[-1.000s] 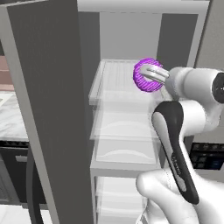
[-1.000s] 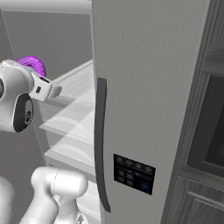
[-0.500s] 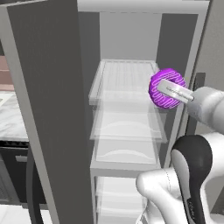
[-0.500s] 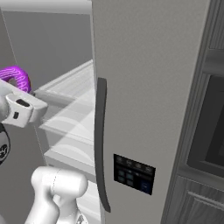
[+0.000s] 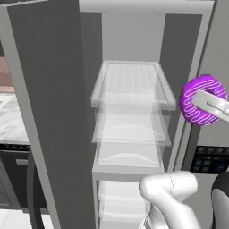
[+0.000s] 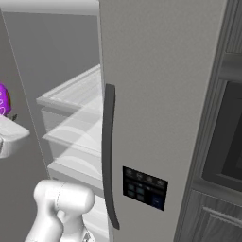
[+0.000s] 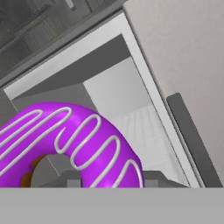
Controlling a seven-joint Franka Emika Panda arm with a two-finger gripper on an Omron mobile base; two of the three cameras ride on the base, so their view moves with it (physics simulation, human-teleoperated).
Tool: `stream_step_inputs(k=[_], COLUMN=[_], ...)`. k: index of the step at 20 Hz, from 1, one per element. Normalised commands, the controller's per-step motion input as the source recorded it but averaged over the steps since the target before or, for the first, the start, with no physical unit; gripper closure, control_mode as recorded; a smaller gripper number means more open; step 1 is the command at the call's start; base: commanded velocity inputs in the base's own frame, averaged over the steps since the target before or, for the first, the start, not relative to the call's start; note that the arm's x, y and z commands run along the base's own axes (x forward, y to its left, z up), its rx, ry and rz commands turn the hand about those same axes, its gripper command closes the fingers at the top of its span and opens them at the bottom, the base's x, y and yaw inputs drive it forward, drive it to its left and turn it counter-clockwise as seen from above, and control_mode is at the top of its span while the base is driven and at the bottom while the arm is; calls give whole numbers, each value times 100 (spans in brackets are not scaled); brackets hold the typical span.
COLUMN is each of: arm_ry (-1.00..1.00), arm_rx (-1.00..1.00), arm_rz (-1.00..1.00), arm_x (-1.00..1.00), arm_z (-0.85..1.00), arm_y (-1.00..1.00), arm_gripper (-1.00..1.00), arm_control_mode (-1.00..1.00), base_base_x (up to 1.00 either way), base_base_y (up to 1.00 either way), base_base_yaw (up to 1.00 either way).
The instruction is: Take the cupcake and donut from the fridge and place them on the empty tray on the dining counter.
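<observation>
The purple-iced donut (image 5: 200,99) with white stripes hangs in the air in front of the open fridge (image 5: 132,89), off the right edge of its shelves. My gripper (image 5: 206,103) is shut on it, one pale finger lying across the ring. The hand view looks over the donut (image 7: 70,135) toward the fridge's inside, the gripper (image 7: 109,180) low at the frame's bottom. At the left edge of the right base view, a sliver of the donut (image 6: 2,101) shows above the gripper (image 6: 9,133). The cupcake, the tray and the dining counter are out of view.
The fridge's left door (image 5: 44,112) stands swung open. Its right door (image 6: 156,71) is closed, with a dark handle (image 6: 109,151) and a control panel (image 6: 144,186). A marble counter (image 5: 9,125) over a black oven (image 5: 13,179) lies left; dark cabinetry (image 6: 227,142) lies right.
My gripper has drawn the donut back out of the fridge, from over the upper shelf to in front of the right door's edge and a little lower. The grip holds.
</observation>
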Motion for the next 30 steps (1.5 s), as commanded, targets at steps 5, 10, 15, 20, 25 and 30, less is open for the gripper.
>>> stream_step_inputs(k=[5, 10, 15, 20, 25, 30], arm_ry=[3, 0, 0, 0, 0, 0], arm_rx=[0, 0, 0, 0, 0, 0], arm_rz=[-2, 0, 0, 0, 0, 0], arm_x=[-30, 0, 0, 0, 0, 0], arm_z=[8, 0, 0, 0, 0, 0], arm_y=[-7, 0, 0, 0, 0, 0], arm_gripper=[100, 100, 100, 100, 100, 100], arm_control_mode=[100, 100, 100, 100, 100, 100], base_base_x=[-5, -12, -92, -100, -100, -84], base_base_y=[-11, -21, -70, -62, -81, -45], base_base_yaw=[1, 26, 36, 70, 67, 83])
